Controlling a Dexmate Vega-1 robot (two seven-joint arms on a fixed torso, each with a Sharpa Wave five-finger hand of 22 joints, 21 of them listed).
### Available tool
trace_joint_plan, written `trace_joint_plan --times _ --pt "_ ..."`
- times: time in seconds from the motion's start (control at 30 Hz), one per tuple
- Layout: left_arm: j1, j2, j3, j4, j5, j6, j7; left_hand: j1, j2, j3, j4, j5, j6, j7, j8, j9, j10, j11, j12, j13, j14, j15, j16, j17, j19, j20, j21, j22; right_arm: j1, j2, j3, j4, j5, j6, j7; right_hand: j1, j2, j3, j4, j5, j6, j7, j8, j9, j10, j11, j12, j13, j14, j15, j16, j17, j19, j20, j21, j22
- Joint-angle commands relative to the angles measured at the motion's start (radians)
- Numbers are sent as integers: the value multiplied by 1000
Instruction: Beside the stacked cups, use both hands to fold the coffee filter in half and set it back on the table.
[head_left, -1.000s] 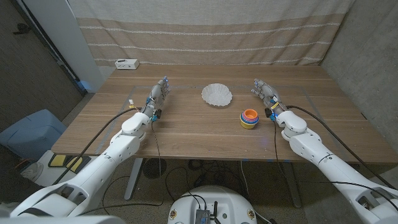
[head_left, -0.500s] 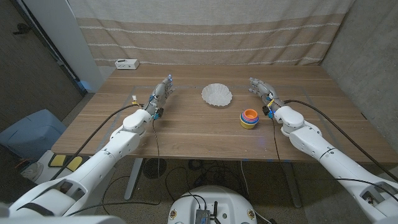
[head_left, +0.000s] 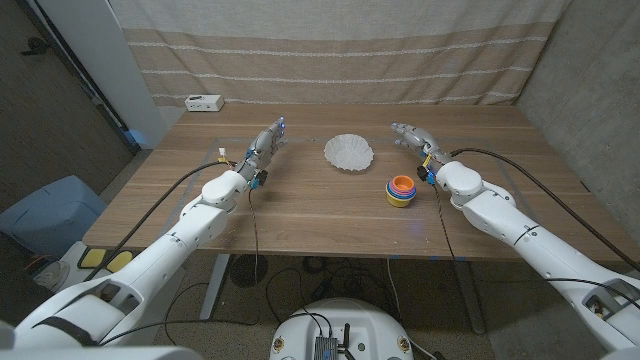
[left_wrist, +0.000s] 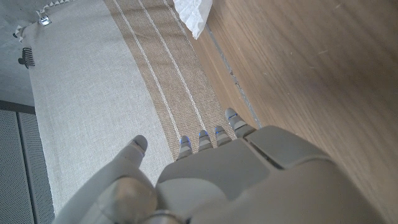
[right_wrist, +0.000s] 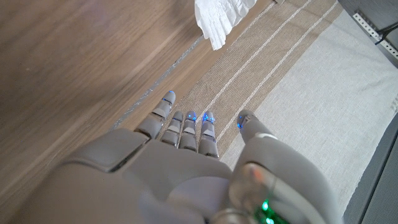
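A white ruffled coffee filter (head_left: 348, 152) lies open on the wooden table (head_left: 300, 200), at the far middle. A stack of coloured cups (head_left: 401, 190) stands to its right, nearer me. My left hand (head_left: 266, 143) hangs left of the filter with fingers apart and nothing in it. My right hand (head_left: 413, 137) is right of the filter, behind the cups, also spread and holding nothing. An edge of the filter (left_wrist: 193, 15) shows in the left wrist view beyond my left hand (left_wrist: 211, 174). The filter (right_wrist: 221, 17) shows too in the right wrist view past my right hand (right_wrist: 186, 168).
A striped beige curtain (head_left: 330, 55) hangs behind the table's far edge. A small white box (head_left: 203, 102) sits at the far left corner. A blue bin (head_left: 50, 212) stands on the floor to the left of the table.
Both hands have moved inward and away from me, toward the filter from either side. The filter and cups have not moved.
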Motion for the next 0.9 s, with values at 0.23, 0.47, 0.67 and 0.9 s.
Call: trace_joint_plan --times 0.23,0.47,0.67,0.9 --pt "-32 -13 27 20 20 -14 -37 15 9 -1 -7 -4 25 7 1 3 31 11 0 3 55 -8 8 3 52 -25 13 4 78 -43 -92 -96 -183 -197 11 21 0 19 -1 -2 41 -7 13 3 31 -1 5 3 4 -10 1 3 2 -3 1 2" --pt "-42 -14 35 23 20 -9 -56 16 7 -1 -9 -4 33 12 -1 3 43 15 -1 3 80 -3 9 2 74 -18 16 4 94 -51 -118 -120 -243 -233 15 35 0 31 -4 -3 80 -8 18 3 73 1 14 3 27 -14 6 3 8 -5 1 1" --pt "-50 -19 39 33 20 -14 -71 17 6 -1 -9 -5 37 12 -3 3 51 12 -2 3 102 0 12 2 86 -6 18 4 102 -48 -148 -137 -329 -259 -18 61 5 55 -6 -4 144 -12 23 3 153 3 31 4 95 -22 28 5 47 -14 11 1" --pt "-59 -26 43 49 18 -19 -82 17 4 -2 -10 -5 39 12 -3 3 55 11 -3 3 107 -2 10 2 92 -4 17 3 127 -43 -193 -171 -437 -351 -23 102 12 89 -14 -1 188 -28 22 4 187 -24 31 4 128 -39 36 7 80 -28 17 2"
